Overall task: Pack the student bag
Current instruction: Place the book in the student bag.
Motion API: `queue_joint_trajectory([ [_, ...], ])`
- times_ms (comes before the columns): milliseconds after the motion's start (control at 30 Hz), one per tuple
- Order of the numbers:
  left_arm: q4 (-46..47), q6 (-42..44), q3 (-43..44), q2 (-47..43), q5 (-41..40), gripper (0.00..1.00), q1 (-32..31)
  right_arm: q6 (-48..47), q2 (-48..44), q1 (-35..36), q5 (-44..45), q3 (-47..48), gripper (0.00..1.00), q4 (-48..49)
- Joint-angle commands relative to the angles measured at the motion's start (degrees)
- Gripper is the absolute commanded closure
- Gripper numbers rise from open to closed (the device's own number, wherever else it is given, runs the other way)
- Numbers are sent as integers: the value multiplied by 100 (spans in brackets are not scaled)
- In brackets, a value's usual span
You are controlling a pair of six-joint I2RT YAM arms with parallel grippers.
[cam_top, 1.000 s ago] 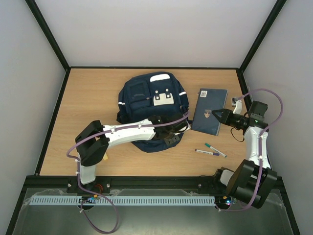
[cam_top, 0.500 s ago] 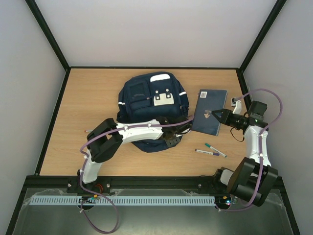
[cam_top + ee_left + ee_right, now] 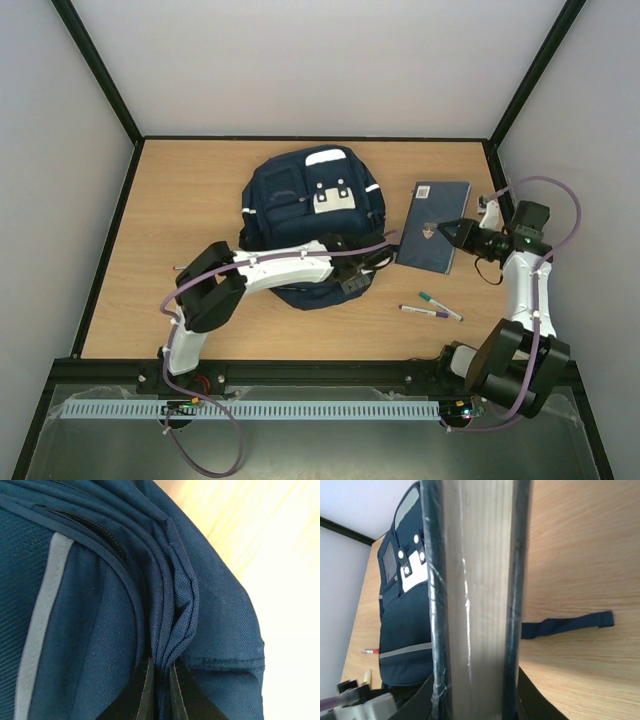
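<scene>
The navy student bag [image 3: 310, 205] lies flat mid-table, its grey-white buckle patch up. My left gripper [image 3: 360, 272] is at the bag's near right edge, shut on a fold of its fabric; the wrist view shows the pinched fabric [image 3: 172, 630] between my fingers [image 3: 145, 690]. My right gripper [image 3: 450, 232] is shut on the right edge of a dark-blue notebook [image 3: 432, 227]. In the right wrist view the notebook's page edge [image 3: 475, 600] fills the centre, with the bag [image 3: 405, 625] behind it.
Two pens [image 3: 432, 306] lie on the wood near the front right. A dark bag strap [image 3: 570, 624] trails over the table. A small red-tipped item [image 3: 180, 267] lies left of the left arm. Black frame rails border the table.
My left arm has shifted slightly, its elbow moving right, while the gripper stays at the bag's edge. My right gripper has lifted the notebook slightly up and right.
</scene>
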Motion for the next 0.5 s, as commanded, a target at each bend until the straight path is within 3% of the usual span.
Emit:
queue_joint_trajectory([
  [0, -24, 4, 333, -778, -940, 98, 83, 149, -272, -15, -127, 931, 99, -288],
  [167, 127, -8, 479, -1266, -1087, 98, 211, -98, -159, -15, -384, 1646, 99, -1316],
  [333, 353, 43, 512, -1644, -1224, 98, 329, -522, 37, 50, -1054, 1665, 99, -2217],
  [467, 608, 18, 492, -1934, -1065, 98, 475, -888, 180, 503, -1137, 1555, 99, -2602],
])
